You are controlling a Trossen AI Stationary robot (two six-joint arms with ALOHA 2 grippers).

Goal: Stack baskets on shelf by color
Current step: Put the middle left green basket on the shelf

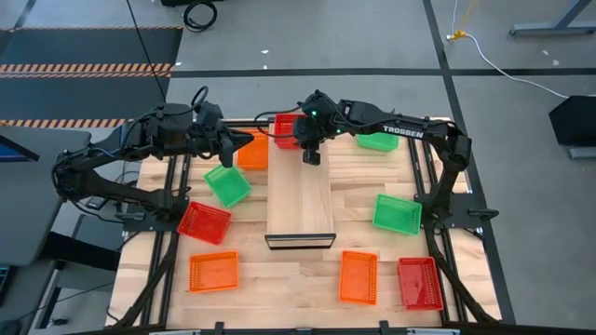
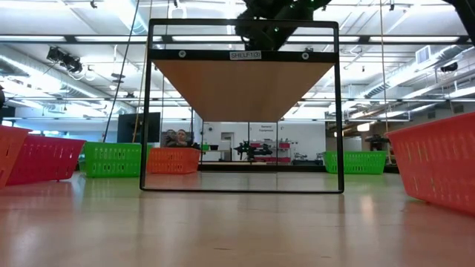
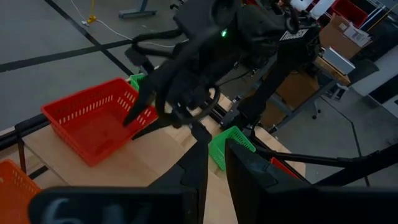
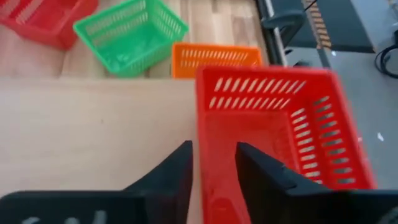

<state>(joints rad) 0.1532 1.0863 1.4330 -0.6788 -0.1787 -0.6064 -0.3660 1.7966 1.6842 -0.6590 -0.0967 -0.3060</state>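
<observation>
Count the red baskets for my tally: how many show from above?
3: one on the shelf's far end, one left of the shelf, one at the near right corner. None appears hidden.

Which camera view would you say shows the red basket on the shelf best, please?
The right wrist view: the red basket fills much of the frame's right half, resting on the shelf with the right gripper at its wall. The left wrist view shows it whole but smaller, the high view partly hides it under the arm, and the low view misses it.

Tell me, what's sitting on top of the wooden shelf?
One red basket sits at the far end of the shelf, with the right gripper open at its rim. The rest of the board looks bare. The arm hides part of the basket.
</observation>
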